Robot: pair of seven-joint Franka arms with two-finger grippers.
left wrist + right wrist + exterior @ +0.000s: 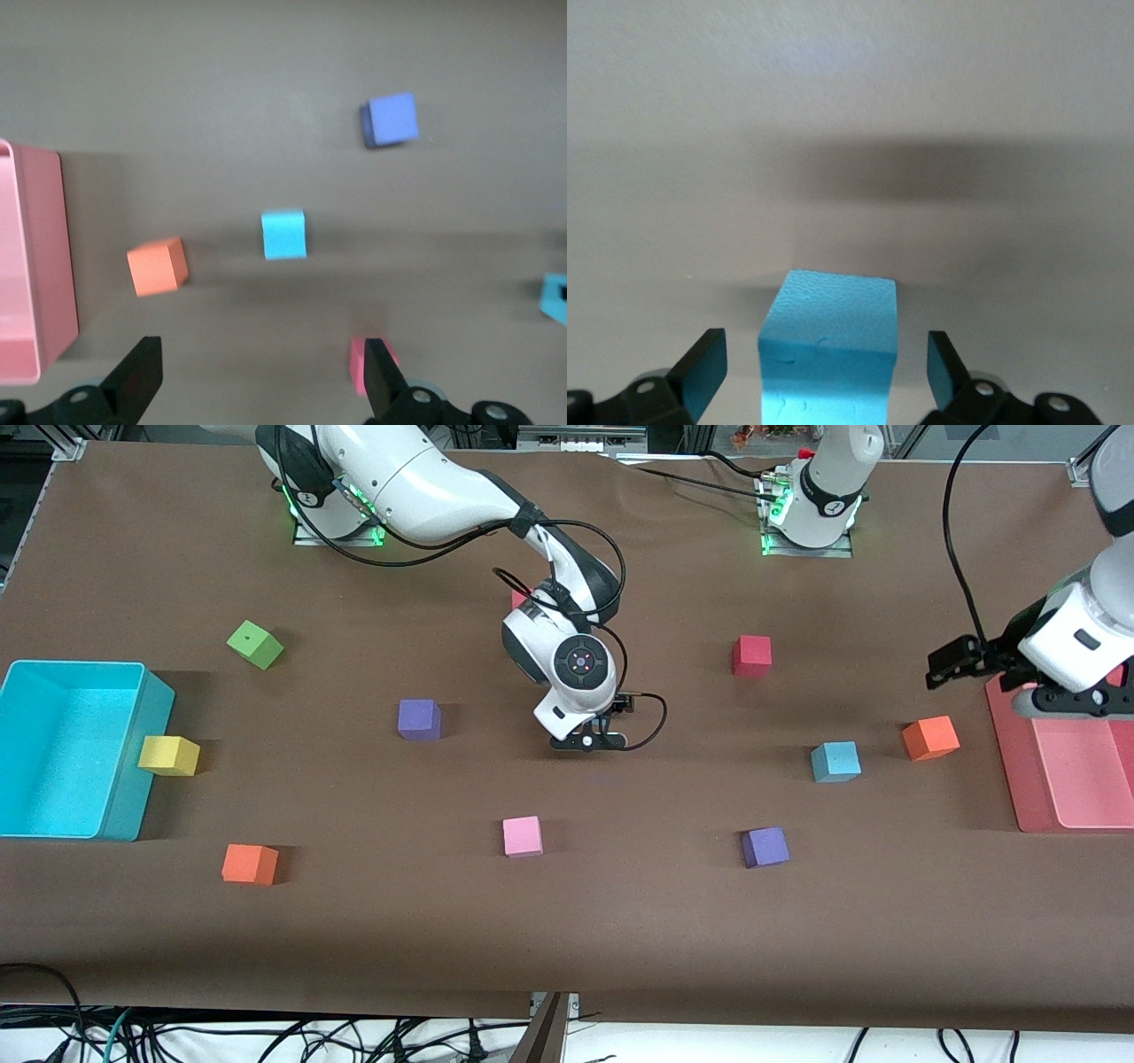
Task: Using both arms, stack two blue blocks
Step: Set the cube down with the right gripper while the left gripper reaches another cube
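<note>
Right end effector (824,367) low over mid-surface, fingers spread wide either side of one blue block (829,350) without gripping it — left end effector (257,381) open and empty, up near the pink tray (1063,779), second blue block (835,762) beside the orange cube (930,738).

Brown table cover (620,921). Sky-blue blocks (835,762) (829,350). Purple cubes (419,719) (765,847); orange cubes (250,864) (930,738). Pink cube (522,836), red cube (751,655), yellow cube (168,755), green cube (255,644). Cyan bin (124,779), pink tray (1010,762).
</note>
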